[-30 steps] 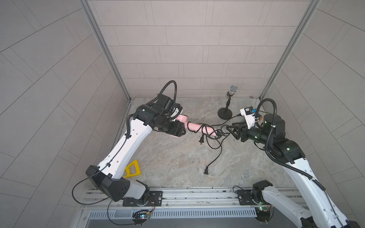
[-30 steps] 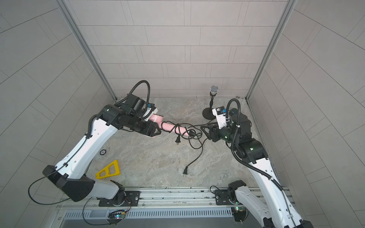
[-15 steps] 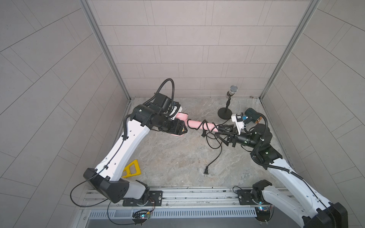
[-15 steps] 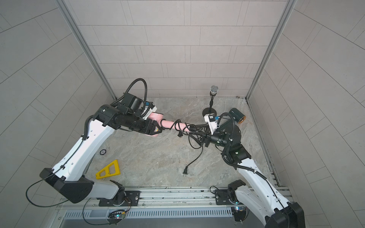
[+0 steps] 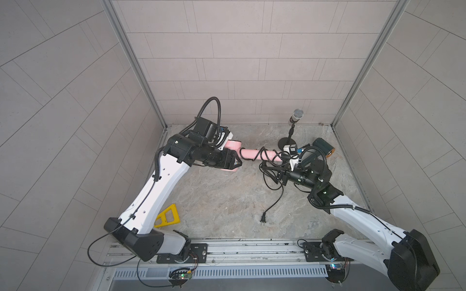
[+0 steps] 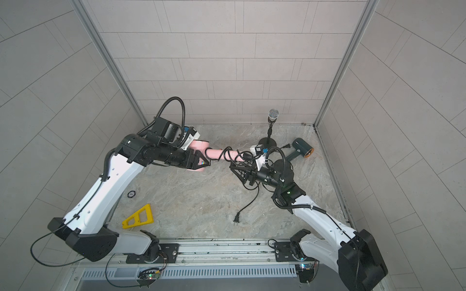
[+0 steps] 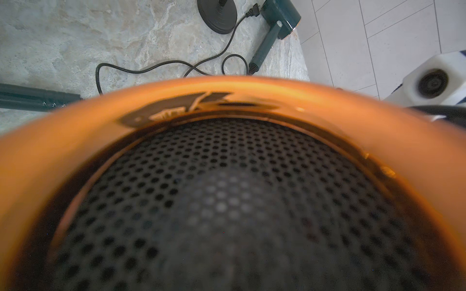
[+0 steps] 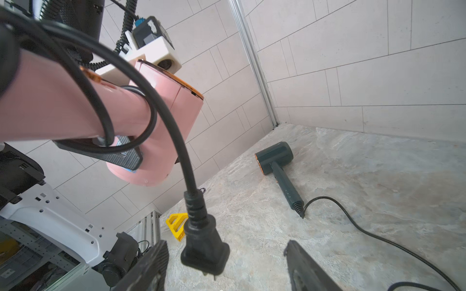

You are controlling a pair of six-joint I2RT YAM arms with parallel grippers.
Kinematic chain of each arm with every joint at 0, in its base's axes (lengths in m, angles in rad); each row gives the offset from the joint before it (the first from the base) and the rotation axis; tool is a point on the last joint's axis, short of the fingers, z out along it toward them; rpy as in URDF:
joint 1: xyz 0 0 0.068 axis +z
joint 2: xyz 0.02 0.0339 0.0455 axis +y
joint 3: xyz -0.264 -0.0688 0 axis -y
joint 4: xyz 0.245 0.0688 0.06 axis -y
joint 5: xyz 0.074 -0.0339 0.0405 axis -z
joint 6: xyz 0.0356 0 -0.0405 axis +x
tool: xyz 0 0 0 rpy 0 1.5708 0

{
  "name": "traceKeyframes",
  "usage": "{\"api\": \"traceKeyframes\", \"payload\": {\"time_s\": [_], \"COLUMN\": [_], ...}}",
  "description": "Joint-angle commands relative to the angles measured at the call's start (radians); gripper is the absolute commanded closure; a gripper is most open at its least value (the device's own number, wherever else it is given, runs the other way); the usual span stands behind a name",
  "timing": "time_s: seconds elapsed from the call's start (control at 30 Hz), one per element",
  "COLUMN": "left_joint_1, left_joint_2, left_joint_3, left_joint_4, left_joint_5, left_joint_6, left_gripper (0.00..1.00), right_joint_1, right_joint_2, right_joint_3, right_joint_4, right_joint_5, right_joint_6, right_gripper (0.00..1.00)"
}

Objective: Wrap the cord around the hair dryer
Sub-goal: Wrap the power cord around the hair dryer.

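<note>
Right wrist: plug (image 8: 204,252) of hair dryer (image 8: 184,108) dangles near spread right gripper (image 8: 226,244).

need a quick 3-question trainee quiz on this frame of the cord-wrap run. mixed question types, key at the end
1. Which gripper holds the pink hair dryer, and by what part?
2. True or false: the right gripper is clamped on the plug hanging in front of it.
3. Where is the dark green hair dryer? A) lying on the table near the microphone stand; B) in the right gripper; C) in the left gripper.
Key: 1. The left gripper, by the head. 2. False: its jaws stand open, with the plug loose between them. 3. A.
</note>
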Motion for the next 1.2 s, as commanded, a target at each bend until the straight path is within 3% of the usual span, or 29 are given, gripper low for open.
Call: {"api": "traceKeyframes", "payload": {"time_s": [0.0,0.37,0.43,0.57,0.7,0.77,0.97,1.17], "left_joint_1": [0.005,0.005,0.004,0.005,0.005,0.007,0.022,0.027], "left_joint_2": [-0.046,-0.048,-0.048,-0.042,-0.038,-0.033,-0.022,-0.051], "left_joint_3": [0.025,-0.007,-0.011,-0.008,-0.008,-0.007,-0.018,-0.095], "left_joint_4": [0.070,0.075,0.076,0.077,0.083,0.084,0.076,0.076], "left_joint_5": [0.047,0.055,0.055,0.055,0.057,0.055,-0.030,-0.322], "left_joint_6": [-0.017,-0.012,-0.011,-0.009,-0.007,-0.003,0.036,0.117], "left_gripper": [1.00,1.00,1.00,1.00,1.00,1.00,1.00,1.00], "right_joint_1": [0.010,0.023,0.023,0.022,0.023,0.022,-0.004,-0.061], "right_joint_2": [0.034,0.161,0.165,0.157,0.135,0.114,-0.004,-0.141], "right_joint_3": [0.027,0.106,0.117,0.116,0.102,0.100,0.127,0.213], "right_joint_4": [0.142,0.302,0.292,0.249,0.203,0.150,-0.194,-0.563], "right_joint_5": [0.016,-0.015,-0.026,-0.037,-0.046,-0.042,0.000,0.133], "right_joint_6": [0.060,0.140,0.142,0.132,0.133,0.121,-0.002,-0.174], "right_gripper": [0.26,0.32,0.38,0.60,0.67,0.70,1.00,1.00]}}
